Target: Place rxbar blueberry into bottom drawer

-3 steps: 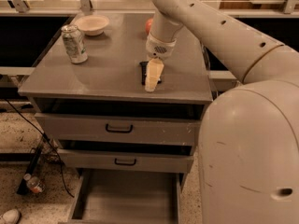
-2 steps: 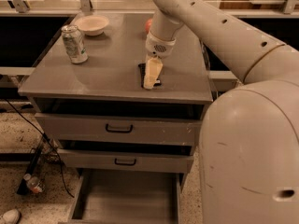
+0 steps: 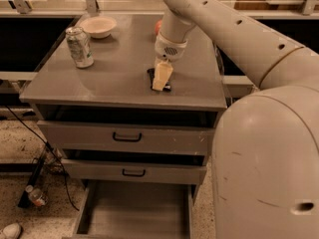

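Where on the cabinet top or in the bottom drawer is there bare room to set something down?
Free: front-left of the cabinet top, between can and gripper; the bottom drawer floor. Crowded: around the gripper, down on the rxbar blueberry; the rear by the bowl.

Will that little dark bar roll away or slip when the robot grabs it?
Probably won't roll: the rxbar blueberry lies flat on the cabinet top. It looks thin, so likely light. Its wrapper might slip; the gripper sits right over it.
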`<state>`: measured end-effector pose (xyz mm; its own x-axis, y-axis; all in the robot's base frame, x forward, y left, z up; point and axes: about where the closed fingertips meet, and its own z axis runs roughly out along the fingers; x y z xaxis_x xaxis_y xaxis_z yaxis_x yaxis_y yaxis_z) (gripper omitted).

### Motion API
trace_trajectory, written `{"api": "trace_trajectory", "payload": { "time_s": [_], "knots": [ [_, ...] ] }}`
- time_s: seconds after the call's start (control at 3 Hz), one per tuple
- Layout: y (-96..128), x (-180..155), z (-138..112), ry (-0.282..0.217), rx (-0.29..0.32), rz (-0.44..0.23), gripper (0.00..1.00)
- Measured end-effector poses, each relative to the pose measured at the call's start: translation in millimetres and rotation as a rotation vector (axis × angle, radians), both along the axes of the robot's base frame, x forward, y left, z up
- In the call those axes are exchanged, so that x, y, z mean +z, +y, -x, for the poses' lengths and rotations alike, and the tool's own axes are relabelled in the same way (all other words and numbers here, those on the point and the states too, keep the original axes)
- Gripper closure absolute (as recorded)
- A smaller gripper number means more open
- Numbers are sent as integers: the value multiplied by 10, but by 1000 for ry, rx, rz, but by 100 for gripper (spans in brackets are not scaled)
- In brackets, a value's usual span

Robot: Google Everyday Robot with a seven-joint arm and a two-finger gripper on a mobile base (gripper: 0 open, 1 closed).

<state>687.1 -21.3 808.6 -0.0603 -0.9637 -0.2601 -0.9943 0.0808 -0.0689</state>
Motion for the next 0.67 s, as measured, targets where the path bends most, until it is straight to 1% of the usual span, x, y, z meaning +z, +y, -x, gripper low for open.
{"api": "trace_trajectory", "payload": {
  "time_s": [0.67],
  "knots": [
    [0, 147, 0, 0, 0, 0, 100]
  ]
}}
